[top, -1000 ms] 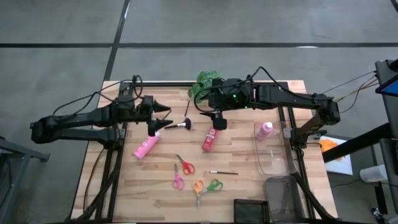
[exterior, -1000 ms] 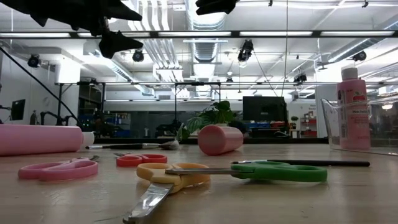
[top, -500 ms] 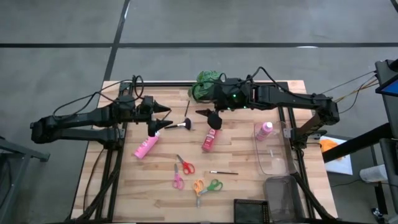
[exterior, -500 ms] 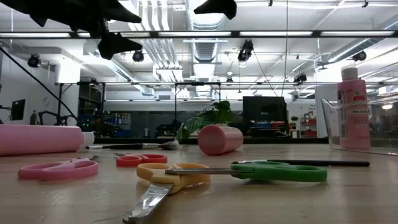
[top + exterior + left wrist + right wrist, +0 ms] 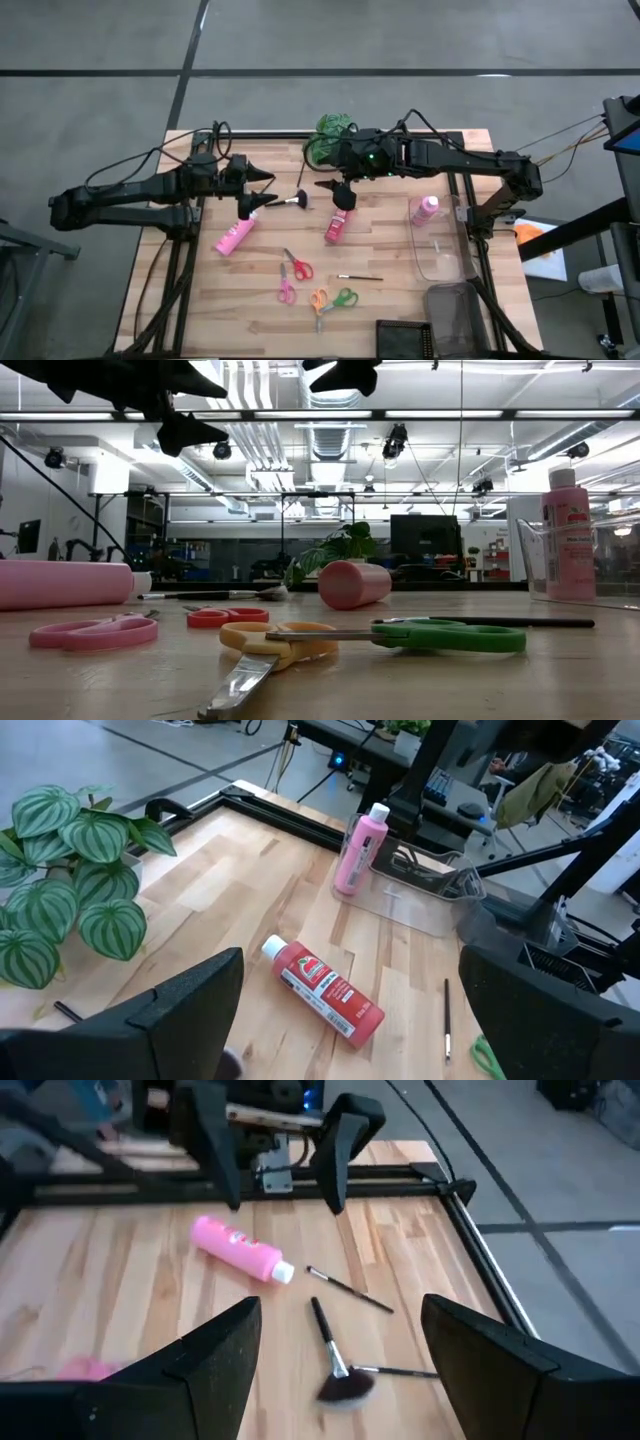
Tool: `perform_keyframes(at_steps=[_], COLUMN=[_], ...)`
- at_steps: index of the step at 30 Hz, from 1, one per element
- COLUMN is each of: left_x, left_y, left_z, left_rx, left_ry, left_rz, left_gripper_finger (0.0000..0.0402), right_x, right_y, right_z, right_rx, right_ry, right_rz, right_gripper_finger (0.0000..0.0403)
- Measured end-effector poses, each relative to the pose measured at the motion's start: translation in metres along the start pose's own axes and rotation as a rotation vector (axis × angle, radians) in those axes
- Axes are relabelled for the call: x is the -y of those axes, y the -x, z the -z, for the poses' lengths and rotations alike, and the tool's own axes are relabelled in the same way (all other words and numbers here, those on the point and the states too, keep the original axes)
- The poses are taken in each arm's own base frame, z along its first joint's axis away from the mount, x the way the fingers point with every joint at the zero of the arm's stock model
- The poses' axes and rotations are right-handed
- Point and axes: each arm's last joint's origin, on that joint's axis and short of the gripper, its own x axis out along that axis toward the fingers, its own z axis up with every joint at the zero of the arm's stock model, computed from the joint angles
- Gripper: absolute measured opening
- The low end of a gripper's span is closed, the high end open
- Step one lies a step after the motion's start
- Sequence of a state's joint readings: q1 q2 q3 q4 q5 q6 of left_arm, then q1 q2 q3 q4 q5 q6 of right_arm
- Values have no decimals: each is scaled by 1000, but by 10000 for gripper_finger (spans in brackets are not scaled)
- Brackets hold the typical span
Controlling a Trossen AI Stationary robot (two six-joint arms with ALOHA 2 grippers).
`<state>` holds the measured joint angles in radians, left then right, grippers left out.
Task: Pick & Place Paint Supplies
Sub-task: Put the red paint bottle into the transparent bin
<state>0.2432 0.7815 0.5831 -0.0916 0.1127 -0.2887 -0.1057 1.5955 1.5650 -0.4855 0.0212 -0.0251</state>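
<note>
A red squeeze bottle (image 5: 337,225) lies on its side mid-table, white cap toward the far edge; it also shows in the left wrist view as the red bottle (image 5: 325,990). One pink bottle (image 5: 235,236) lies on its side at the left, and another pink bottle (image 5: 425,208) stands upright by a clear container. A fan-tipped brush (image 5: 288,201) and thin brushes (image 5: 300,173) (image 5: 360,277) lie flat. My right gripper (image 5: 336,189) hovers open above the red bottle's cap end. My left gripper (image 5: 264,190) hangs open above the lying pink bottle's cap.
A green leafy plant (image 5: 330,133) stands at the far edge behind my right gripper. Red, pink and orange-green scissors (image 5: 297,266) (image 5: 286,292) (image 5: 335,299) lie toward the near edge. A clear container (image 5: 441,252) sits at the right, with a grey bin (image 5: 455,306) and a black block (image 5: 405,338) nearer.
My right gripper has drifted a little toward the table's left, staying above the red bottle's cap end and turning slightly about its wrist. The left arm and the objects on the table have kept still.
</note>
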Motion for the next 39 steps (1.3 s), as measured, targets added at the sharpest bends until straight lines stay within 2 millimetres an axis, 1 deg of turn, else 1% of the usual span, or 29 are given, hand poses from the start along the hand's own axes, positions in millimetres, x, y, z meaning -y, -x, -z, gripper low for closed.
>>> perform_keyframes(at_steps=[3,6,11,17,21,23,27,32,35,39], left_x=[0,-1,-1,-1,-2,-2,-3,-3,-3,-3], left_y=[0,0,0,0,0,0,0,1,1,1], left_z=[1,2,4,5,5,6,9,9,10,10], left_rx=[-6,-21,-43,-48,-54,-66,-88,-96,-99,-99], left_ry=[1,2,5,6,6,8,10,12,12,12], left_rz=[-2,-6,-13,-15,-17,-20,-27,-29,-30,-30], left_gripper_finger=[374,374,374,374,374,374,374,374,374,374], right_x=[-3,-9,-23,-26,-27,-27,-28,-25,-21,-17], right_y=[0,-5,-16,-39,-61,-71,-92,-114,-125,-135], right_z=[8,16,35,54,73,83,101,121,132,143], right_rx=[-76,-149,-289,-400,-492,-539,-594,-649,-686,-720], right_ry=[59,168,449,752,902,936,948,984,985,968], right_rz=[-18,-64,-150,-246,-330,-369,-449,-506,-527,-543], right_gripper_finger=[274,274,274,274,274,274,274,274,274,274])
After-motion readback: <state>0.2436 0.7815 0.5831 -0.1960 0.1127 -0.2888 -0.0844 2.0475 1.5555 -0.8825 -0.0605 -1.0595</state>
